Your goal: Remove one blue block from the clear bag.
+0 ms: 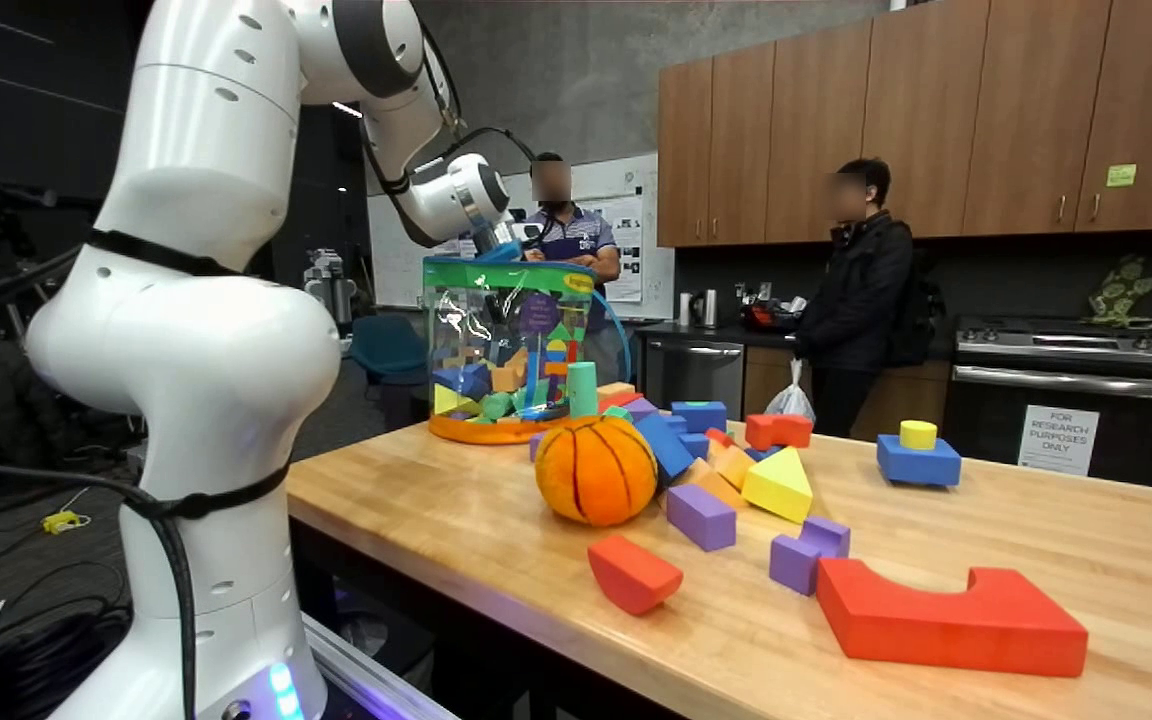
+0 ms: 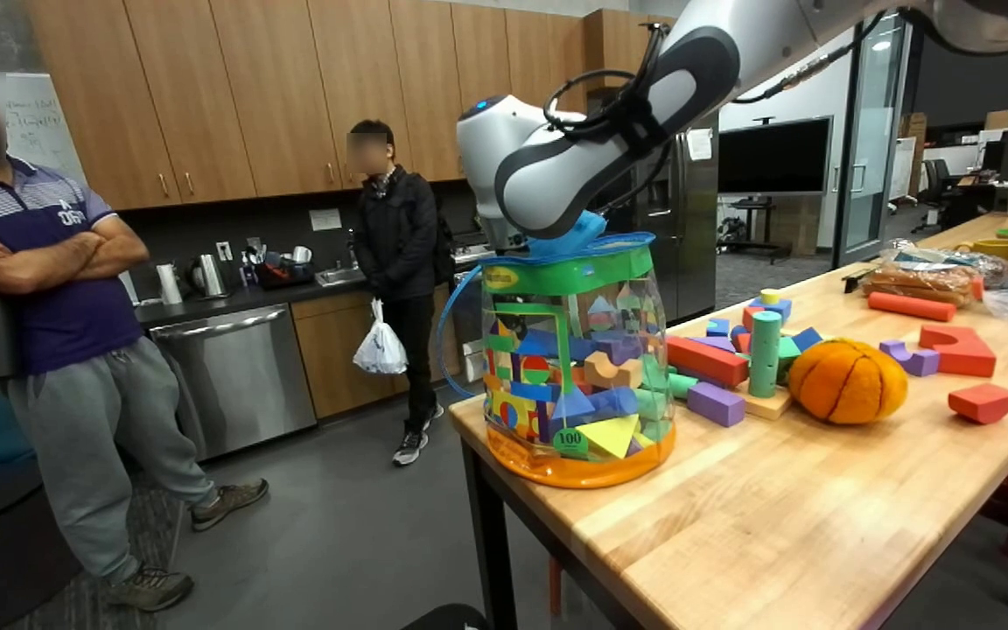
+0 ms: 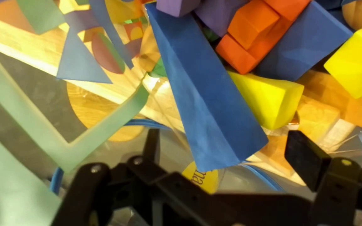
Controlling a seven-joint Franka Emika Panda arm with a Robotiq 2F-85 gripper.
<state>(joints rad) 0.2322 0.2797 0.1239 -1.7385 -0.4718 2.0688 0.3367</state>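
The clear bag stands upright on the table, its green top band (image 1: 496,277) (image 2: 574,274) and orange base showing in both exterior views. Multi-coloured blocks lie inside it. My arm reaches down to the bag's mouth; there the gripper's fingers are hidden behind the band. In the wrist view, my gripper (image 3: 223,133) is open, one finger on either side of a long blue block (image 3: 209,97). Gaps show between this block and both fingers. A purple block covers its far end. Another blue block (image 3: 303,44) sits farther right, partly under orange-red pieces.
A yellow block (image 3: 269,97) lies against the blue one. On the table, an orange basketball (image 1: 596,470) (image 2: 848,381), a teal cylinder (image 1: 582,388) and several loose blocks crowd beside the bag. A red arch (image 1: 946,615) lies farther off. Two people stand behind.
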